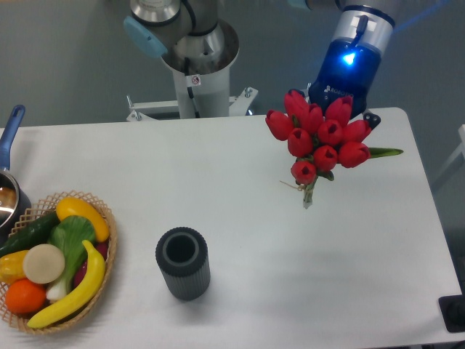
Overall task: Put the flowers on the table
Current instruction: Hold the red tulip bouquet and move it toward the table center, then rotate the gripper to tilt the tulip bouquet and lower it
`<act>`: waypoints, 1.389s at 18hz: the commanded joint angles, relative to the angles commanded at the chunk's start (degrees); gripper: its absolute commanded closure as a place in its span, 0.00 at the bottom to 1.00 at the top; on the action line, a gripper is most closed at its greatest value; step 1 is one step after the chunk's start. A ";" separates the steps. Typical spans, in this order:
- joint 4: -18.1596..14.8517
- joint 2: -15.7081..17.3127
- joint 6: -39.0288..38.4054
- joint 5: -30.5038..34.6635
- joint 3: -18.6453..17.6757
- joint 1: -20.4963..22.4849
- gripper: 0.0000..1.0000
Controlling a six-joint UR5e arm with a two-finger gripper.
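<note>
The flowers (320,137), a bunch of red tulips with green stems tied with light string, hang at the right rear of the white table (218,174). Their stem ends point down, well above the tabletop near the right middle. My gripper (347,103), with its blue glowing body, comes in from above and behind the blossoms. It is shut on the flowers; the heads hide most of its fingers, and one dark finger (371,118) shows at the right.
A dark ribbed cylinder vase (182,262) stands upright at the front centre. A woven basket (102,218) of fruit and vegetables sits at the front left, with a pot (9,190) behind it. The robot base (197,69) stands behind the table's rear edge.
</note>
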 joint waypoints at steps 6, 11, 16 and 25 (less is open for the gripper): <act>-5.71 1.76 0.44 11.25 0.79 -1.40 0.59; -8.70 2.20 2.62 24.70 0.70 -5.79 0.59; -11.77 1.24 9.04 36.91 0.00 -10.09 0.59; -12.13 -4.38 11.60 53.98 -1.58 -15.47 0.59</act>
